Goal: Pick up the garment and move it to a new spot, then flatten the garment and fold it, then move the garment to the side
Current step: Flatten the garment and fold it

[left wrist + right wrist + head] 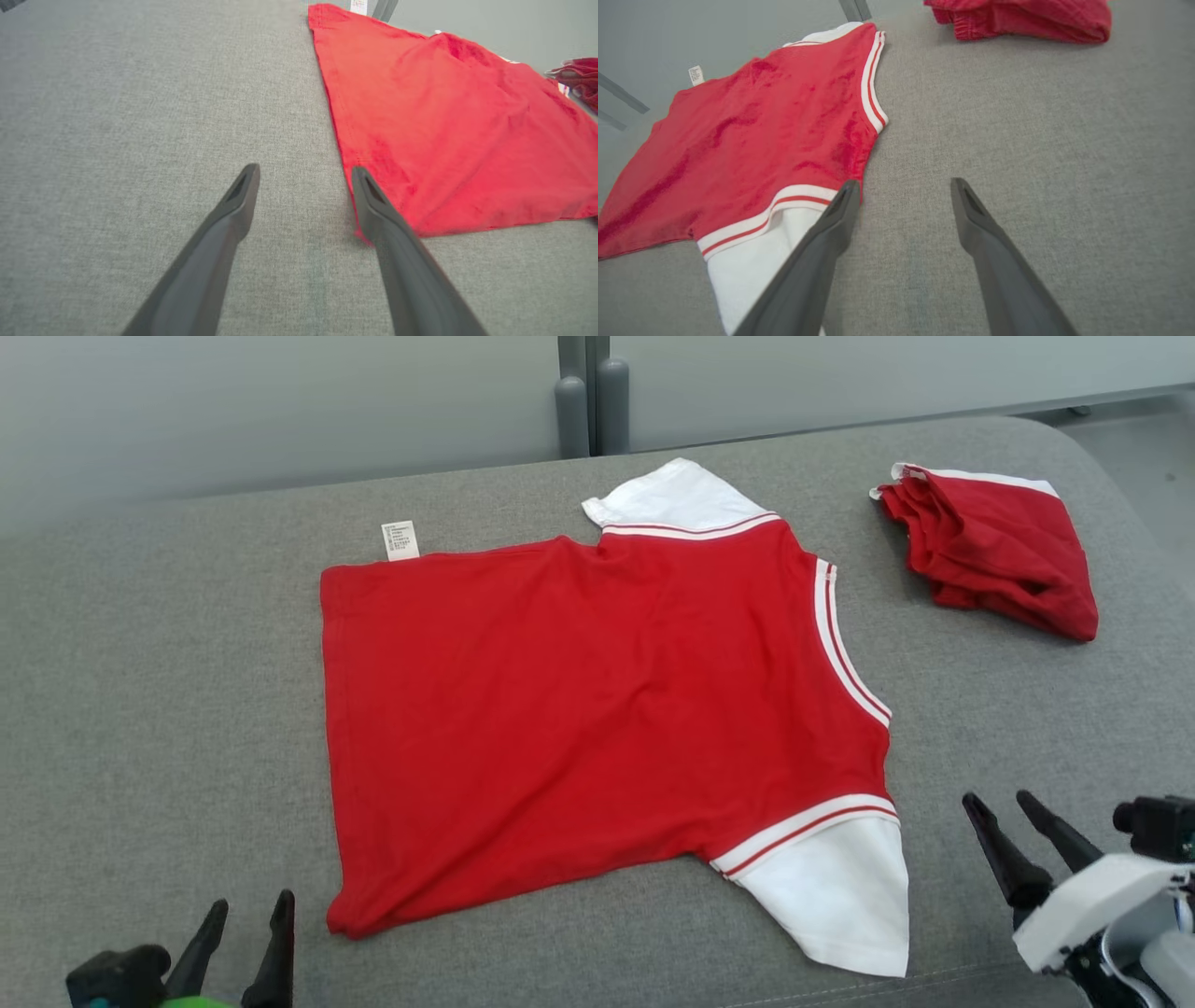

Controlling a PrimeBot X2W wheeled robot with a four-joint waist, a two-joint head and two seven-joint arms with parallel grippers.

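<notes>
At the lower left of the head view, the left tool (252, 902) is seen with its two dark fingers spread wide and nothing held between them. It is poised just beside the near hem corner of the garment (579, 709). From the left wrist view, one finger is seen over the edge of the red cloth at that corner; whether cloth is touched cannot be told.

At the lower right, the right tool (997, 798) is likewise spread and empty. It is placed over bare grey fabric near the near sleeve (831, 887), with a strip of bench (168, 709) between them. In the right wrist view, one of its fingers is seen in front of that white sleeve.

Between the two tools, the garment is laid out flat in the middle of the bench. It is a red shirt with white sleeves edged in red and white stripes. Its hem is turned toward the robot's left and its neckline toward the right. The far sleeve (672, 495) is spread toward the back edge. A white label (400, 539) is seen sticking out at the far hem corner.

A folded red garment (999, 560) is set at the far right of the bench, well apart from the flat one.
</notes>
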